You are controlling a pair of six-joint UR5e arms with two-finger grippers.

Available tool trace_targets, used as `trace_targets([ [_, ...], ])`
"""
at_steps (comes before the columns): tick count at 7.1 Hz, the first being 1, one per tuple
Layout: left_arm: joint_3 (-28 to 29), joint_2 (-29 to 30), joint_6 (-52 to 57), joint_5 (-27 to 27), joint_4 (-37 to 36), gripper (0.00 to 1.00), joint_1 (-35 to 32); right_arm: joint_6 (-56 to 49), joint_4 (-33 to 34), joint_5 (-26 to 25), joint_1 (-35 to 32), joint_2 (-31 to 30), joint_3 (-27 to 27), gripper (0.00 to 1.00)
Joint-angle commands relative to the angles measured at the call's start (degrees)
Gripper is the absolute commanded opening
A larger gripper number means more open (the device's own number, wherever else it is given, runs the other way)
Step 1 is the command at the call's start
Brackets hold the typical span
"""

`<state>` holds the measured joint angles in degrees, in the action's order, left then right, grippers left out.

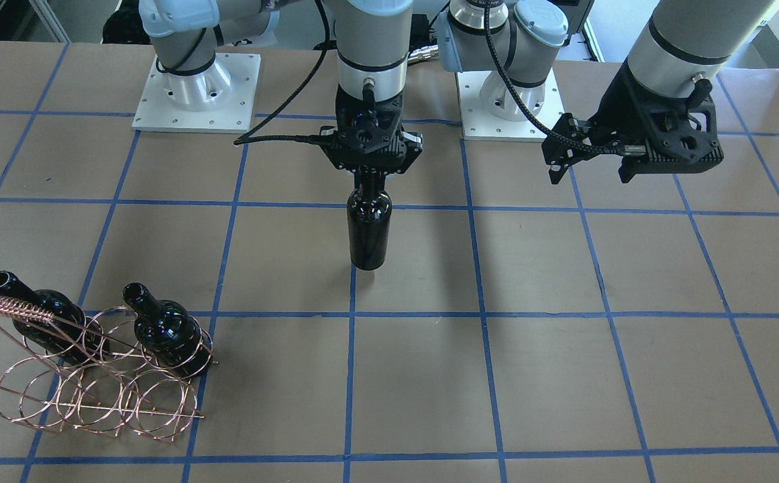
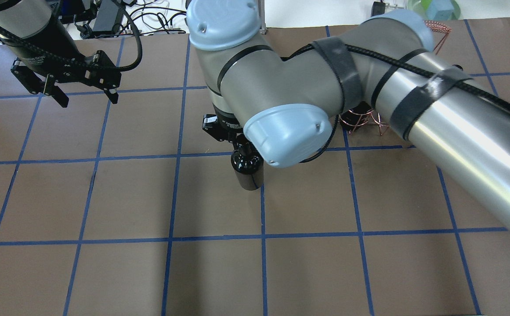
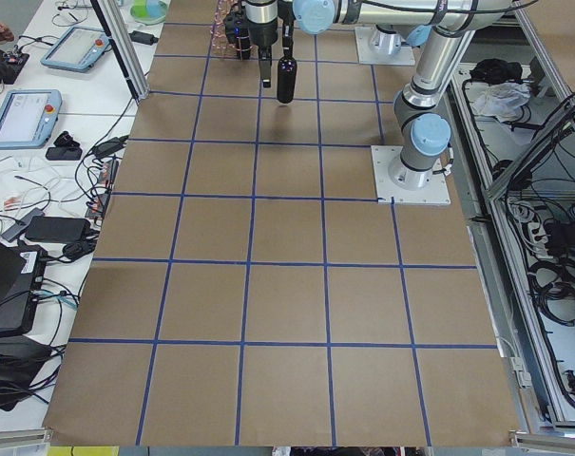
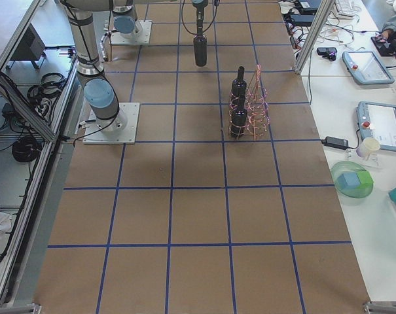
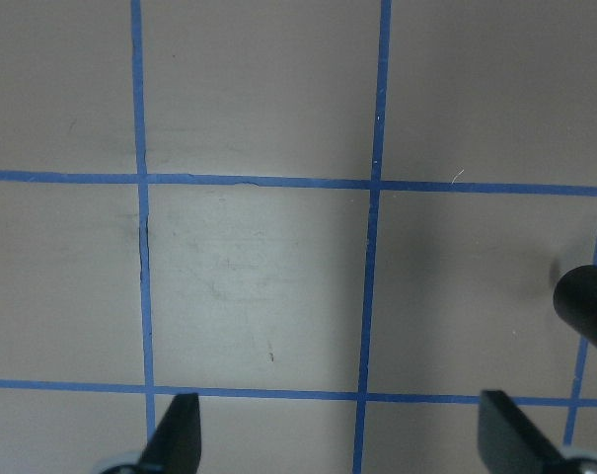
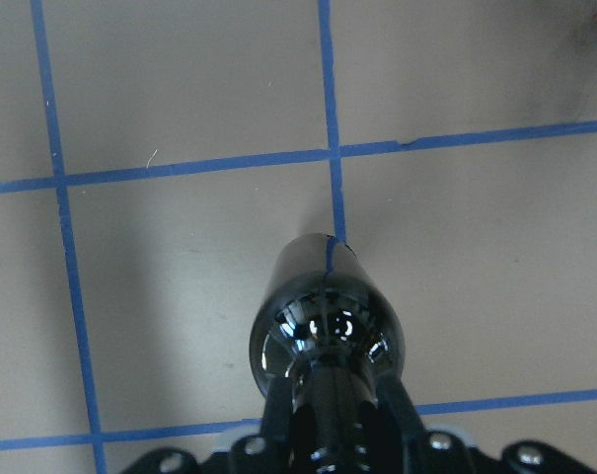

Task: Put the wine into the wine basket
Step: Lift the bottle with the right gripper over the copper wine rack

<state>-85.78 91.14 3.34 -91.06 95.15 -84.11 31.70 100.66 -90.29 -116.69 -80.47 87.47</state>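
Fingers of the right gripper (image 1: 370,180) pinch the short neck of the glossy near-black glass wine bottle (image 1: 370,231), which hangs upright below them over the middle of the brown paper-covered surface (image 1: 563,376) with its blue tape grid. The right wrist view looks down the bottle's shoulder, a black finger on each side of the neck. Whether its base touches the surface I cannot tell.

The rose-gold thin-wire wine basket (image 1: 94,392) stands well apart from that bottle, toward the robot's right and on the far side of the surface from the robot's bases. Two identical black glass bottles (image 1: 40,312) (image 1: 164,332) stand upright in its upper rings, their open mouths pointing up. Its coiled-wire handle bar (image 1: 10,310) crosses in front of the outer bottle's neck. The lower rings hold nothing.

The left gripper (image 2: 87,100) hovers above the surface on the robot's left, its fingers (image 5: 180,430) spread wide with only taped paper between them.
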Motion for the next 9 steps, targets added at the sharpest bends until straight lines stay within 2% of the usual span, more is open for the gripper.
trace_targets([
  [1,0.0,0.0,0.0,0.0,0.0,1.00,0.0,-9.5,-5.4,0.1,10.5,-5.9,-0.5,0.03],
  [3,0.0,0.0,0.0,0.0,0.0,1.00,0.0,-24.7,-14.0,-0.9,22.7,-8.5,-3.9,0.01],
  [5,0.0,0.0,-0.2,0.0,1.0,1.00,0.0,-39.5,-17.1,-0.9,34.5,-8.6,-7.8,0.01],
  [6,0.0,0.0,-0.3,0.0,1.0,1.00,0.0,-41.4,-16.7,-0.8,36.0,-7.8,-9.9,0.02],
  [8,0.0,0.0,-0.3,0.0,1.0,1.00,0.0,-41.6,-16.5,-0.2,36.0,-2.1,-15.5,0.01],
  [9,-0.1,0.0,-0.3,0.0,1.2,1.00,0.0,-42.1,-15.6,-0.1,36.0,-0.4,-16.1,0.01],
])
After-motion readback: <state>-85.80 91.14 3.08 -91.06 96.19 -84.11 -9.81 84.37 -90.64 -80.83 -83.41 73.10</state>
